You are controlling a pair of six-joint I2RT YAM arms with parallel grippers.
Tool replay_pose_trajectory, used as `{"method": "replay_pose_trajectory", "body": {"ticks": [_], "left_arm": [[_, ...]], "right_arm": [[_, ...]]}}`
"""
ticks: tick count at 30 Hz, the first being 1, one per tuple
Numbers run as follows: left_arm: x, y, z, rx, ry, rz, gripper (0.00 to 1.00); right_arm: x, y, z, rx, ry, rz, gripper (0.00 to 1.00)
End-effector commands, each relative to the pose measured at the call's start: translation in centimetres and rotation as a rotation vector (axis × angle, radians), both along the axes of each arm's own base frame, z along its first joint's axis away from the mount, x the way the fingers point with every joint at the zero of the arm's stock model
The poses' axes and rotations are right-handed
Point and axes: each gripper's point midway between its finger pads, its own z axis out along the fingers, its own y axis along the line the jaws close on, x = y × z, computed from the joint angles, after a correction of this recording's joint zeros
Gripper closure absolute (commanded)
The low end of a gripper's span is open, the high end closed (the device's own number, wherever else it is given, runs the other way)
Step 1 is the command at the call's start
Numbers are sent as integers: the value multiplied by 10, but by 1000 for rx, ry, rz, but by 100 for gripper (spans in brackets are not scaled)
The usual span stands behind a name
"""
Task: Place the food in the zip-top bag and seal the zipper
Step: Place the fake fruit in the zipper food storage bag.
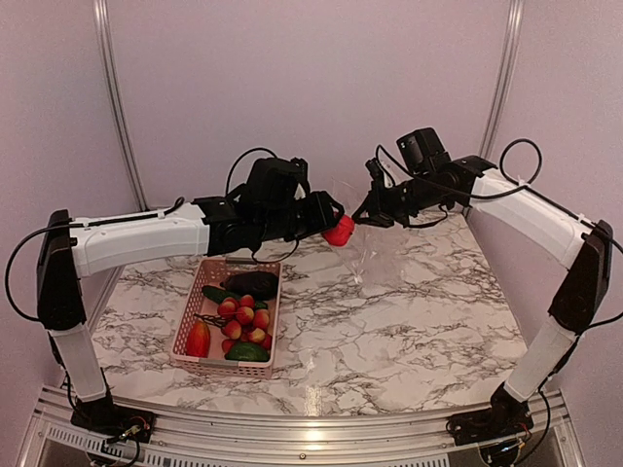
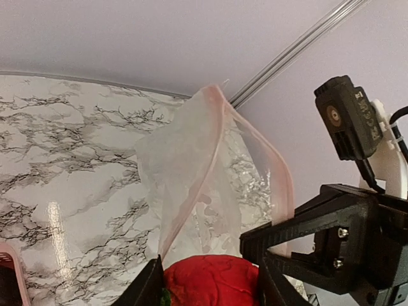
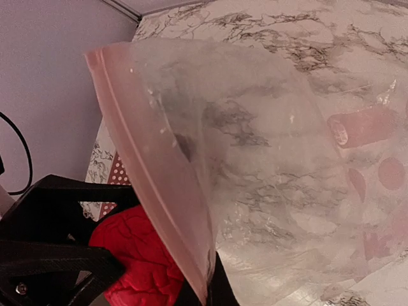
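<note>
My left gripper (image 1: 334, 228) is shut on a bumpy red piece of food (image 1: 340, 233), held in the air at the mouth of the zip-top bag (image 1: 375, 251). In the left wrist view the red piece (image 2: 213, 284) sits between my fingers, right below the gaping bag (image 2: 191, 153). The pale pink zipper (image 2: 281, 175) runs along the mouth. My right gripper (image 1: 367, 208) is shut on the mouth edge and holds the bag up. The right wrist view shows the zipper (image 3: 143, 169), the clear bag (image 3: 274, 166) and the red piece (image 3: 137, 258) just outside it.
A pink basket (image 1: 192, 306) stands on the marble table (image 1: 409, 331) at the left. It holds more food (image 1: 245, 317): red and yellow-red pieces, green cucumbers and a dark eggplant. Metal posts rise at the back corners.
</note>
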Motion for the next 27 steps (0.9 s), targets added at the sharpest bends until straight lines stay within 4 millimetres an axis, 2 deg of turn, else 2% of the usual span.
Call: {"method": "replay_pose_trajectory", "body": {"ticks": [1,5,9,10,15,19,22,25,26,27], "left_arm": [[16,20,-15,103,12,136,63],[25,26,-22,169,23,193,61],[30,15,-14,148,11,181,53],[31,10,-11,141,4,165,49],[31,-3,14,124,-71,97,3],[25,1,51,72,-158,71,1],[18,12,71,66,-213,66,1],[10,26,69,76,-210,75,1],[8,30,62,91,-197,69,2],[5,31,55,111,-180,61,6]], "right_arm": [[-11,5,36,69,-12,8,100],[-22,14,33,64,27,45,100],[-26,17,26,54,45,56,100],[-26,17,27,58,42,54,100],[-21,12,38,38,1,42,100],[-17,3,34,13,-2,26,100],[-13,-6,31,-5,-10,8,100],[-10,-13,33,-32,-27,-8,100],[-10,-14,33,-41,-33,-7,100],[-10,-15,33,-50,-35,-5,100]]}}
